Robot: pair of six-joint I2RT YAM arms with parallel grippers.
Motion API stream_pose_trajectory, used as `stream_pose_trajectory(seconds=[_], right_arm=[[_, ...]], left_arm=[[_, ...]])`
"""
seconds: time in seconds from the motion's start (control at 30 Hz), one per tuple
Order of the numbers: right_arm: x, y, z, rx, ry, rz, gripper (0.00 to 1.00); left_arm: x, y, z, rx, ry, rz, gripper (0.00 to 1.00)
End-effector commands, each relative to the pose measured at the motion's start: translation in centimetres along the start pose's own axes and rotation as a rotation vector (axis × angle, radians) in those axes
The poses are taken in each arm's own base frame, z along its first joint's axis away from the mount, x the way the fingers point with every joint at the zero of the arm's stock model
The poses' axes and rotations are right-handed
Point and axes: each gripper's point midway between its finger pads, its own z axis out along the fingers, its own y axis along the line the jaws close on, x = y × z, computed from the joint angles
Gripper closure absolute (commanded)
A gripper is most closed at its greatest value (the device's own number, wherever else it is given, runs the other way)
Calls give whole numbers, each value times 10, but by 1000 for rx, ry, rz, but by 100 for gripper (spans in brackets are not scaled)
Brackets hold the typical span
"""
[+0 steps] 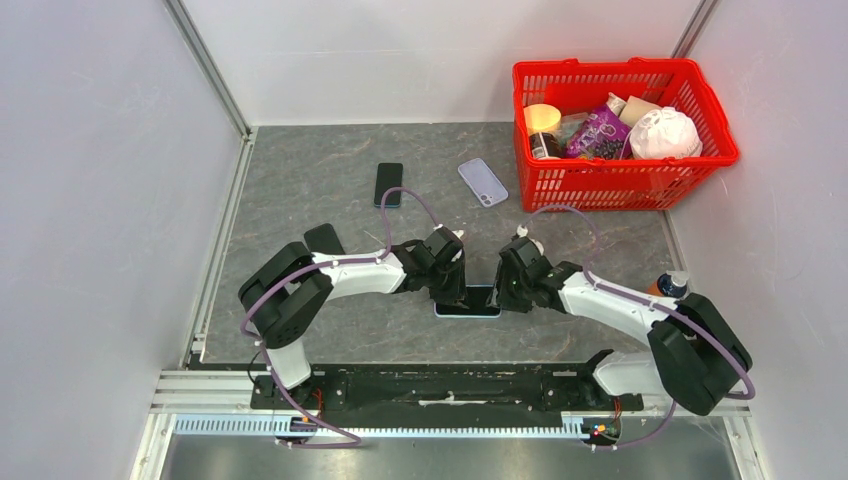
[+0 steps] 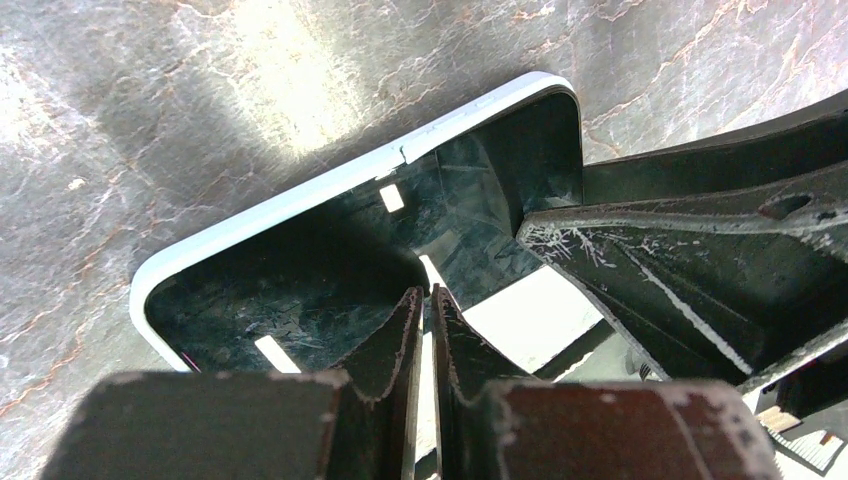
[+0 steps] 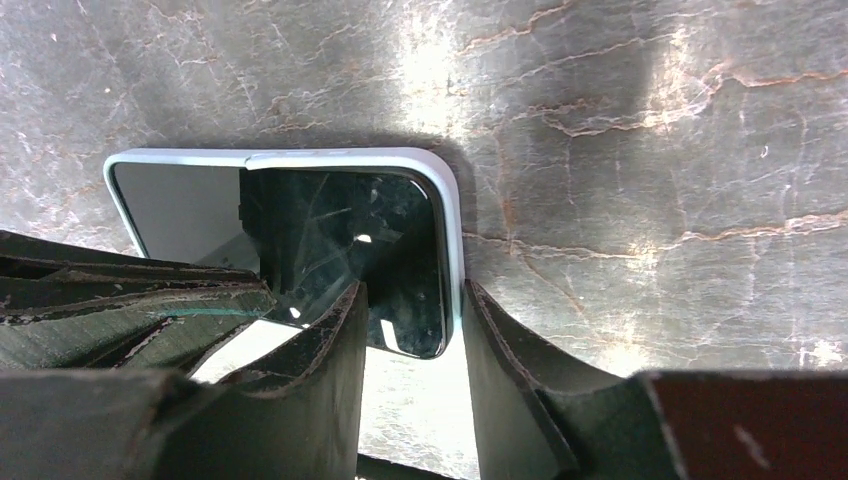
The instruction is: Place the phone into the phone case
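Note:
A black phone (image 1: 467,301) sits in a pale blue-white case (image 2: 300,195) flat on the grey table between both arms. My left gripper (image 1: 450,283) is shut, its tips (image 2: 427,292) pressed down on the phone's dark screen (image 2: 300,270). My right gripper (image 1: 506,288) is open by a narrow gap (image 3: 410,290) and straddles the phone's right end. One finger (image 3: 340,330) is over the screen (image 3: 340,230) and the other (image 3: 500,340) is just outside the case rim (image 3: 452,240).
A second black phone (image 1: 388,184) and a lilac case or phone (image 1: 483,181) lie further back. A dark flat item (image 1: 323,238) lies by the left arm. A red basket (image 1: 560,190) of goods stands at the back right. A small bottle (image 1: 672,285) stands at the right.

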Motion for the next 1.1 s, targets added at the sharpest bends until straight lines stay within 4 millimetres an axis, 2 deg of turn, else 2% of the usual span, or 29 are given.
stream_pose_trajectory(seconds=[0.0, 0.17, 0.33, 0.5, 0.6, 0.93, 1.03, 1.07], right_arm=[[31, -38, 8, 99, 97, 55, 61], [31, -51, 9, 128, 93, 108, 67], [38, -51, 13, 113, 106, 140, 72], [52, -46, 23, 69, 154, 164, 92], [60, -46, 29, 88, 171, 144, 99], [94, -27, 48, 209, 196, -33, 100], [94, -31, 47, 230, 194, -40, 100], [90, -31, 44, 226, 184, -34, 95]], left_arm=[[22, 44, 9, -171, 44, -12, 87], [22, 45, 7, -177, 41, -6, 87], [22, 48, 7, -183, 42, -5, 87], [21, 48, 8, -182, 41, -7, 87], [20, 48, 8, -183, 41, -7, 87], [20, 55, 9, -199, 43, -12, 87], [20, 56, 9, -203, 45, -11, 87], [20, 57, 9, -206, 46, -12, 87]])
